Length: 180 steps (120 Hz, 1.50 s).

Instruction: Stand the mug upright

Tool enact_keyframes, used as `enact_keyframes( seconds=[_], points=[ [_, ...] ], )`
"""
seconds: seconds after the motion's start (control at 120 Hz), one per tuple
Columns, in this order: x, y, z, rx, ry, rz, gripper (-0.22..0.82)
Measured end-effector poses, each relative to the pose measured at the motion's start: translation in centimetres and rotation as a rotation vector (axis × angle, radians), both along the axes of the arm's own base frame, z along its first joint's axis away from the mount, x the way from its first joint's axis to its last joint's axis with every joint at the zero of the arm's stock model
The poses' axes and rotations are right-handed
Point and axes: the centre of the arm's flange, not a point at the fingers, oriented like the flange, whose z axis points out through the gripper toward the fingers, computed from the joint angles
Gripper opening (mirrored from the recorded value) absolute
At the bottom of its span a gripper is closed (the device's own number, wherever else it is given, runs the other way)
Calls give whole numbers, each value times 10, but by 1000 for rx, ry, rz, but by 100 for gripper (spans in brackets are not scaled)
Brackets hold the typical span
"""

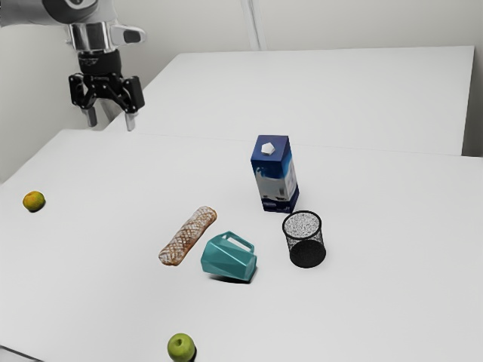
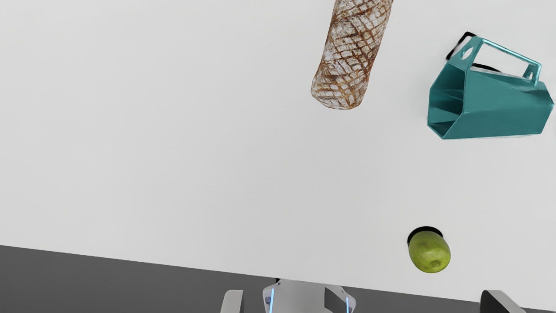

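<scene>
Mug [image 1: 229, 259] is on its side on the table, between bread [image 1: 187, 237] and mesh cup [image 1: 305, 240]. Not upright, so grasp, righting and release look outstanding. Gripper [image 1: 111, 126] is well clear, jaws wide, nothing held. Mug's mouth is hidden in exterior view; bread's far end is cut off in wrist view.

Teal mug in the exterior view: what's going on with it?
Nothing is being handled right now. The Franka's gripper is open and empty, up off the table, well away from the mug. The mug lies on its side, between the bread and the black mesh cup. The job is to set it upright, and that isn't done.
</scene>
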Motion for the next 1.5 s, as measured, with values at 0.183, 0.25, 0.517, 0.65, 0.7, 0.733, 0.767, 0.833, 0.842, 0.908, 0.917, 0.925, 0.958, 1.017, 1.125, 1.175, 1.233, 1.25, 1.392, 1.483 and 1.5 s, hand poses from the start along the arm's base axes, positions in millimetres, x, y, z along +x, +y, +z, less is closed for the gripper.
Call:
enact_keyframes(
  seconds=[0.183,0.25,0.517,0.65,0.7,0.733,0.767,0.833,0.842,0.908,0.917,0.925,0.958,1.017,1.125,1.175,1.233,1.25,1.392,1.483,1.5],
  points=[
    [24,-4,-29,-77,-111,5,59],
    [27,10,-87,-195,-74,52,59],
    [-13,48,-285,-762,-108,364,59],
    [-28,34,-330,-888,-168,403,59],
    [-32,33,-339,-914,-198,407,59],
    [-33,32,-342,-925,-221,400,59],
    [-32,31,-347,-934,-241,396,59],
    [-31,30,-360,-947,-270,387,59],
    [-31,30,-361,-949,-273,386,59],
    [-30,28,-370,-963,-301,373,58],
    [-31,27,-371,-965,-303,371,57],
    [-31,27,-372,-967,-306,368,57],
    [-33,23,-374,-976,-316,358,52],
    [-36,16,-373,-995,-338,333,53],
    [-45,5,-370,-1029,-374,292,55],
    [-47,1,-368,-1040,-390,268,56],
    [-49,-6,-368,-1053,-400,244,57],
    [-49,-8,-369,-1056,-402,237,57],
    [-57,-20,-377,-1073,-408,200,58],
    [-59,-23,-381,-1079,-417,183,54],
    [-60,-24,-382,-1080,-418,180,52]
  ],
)
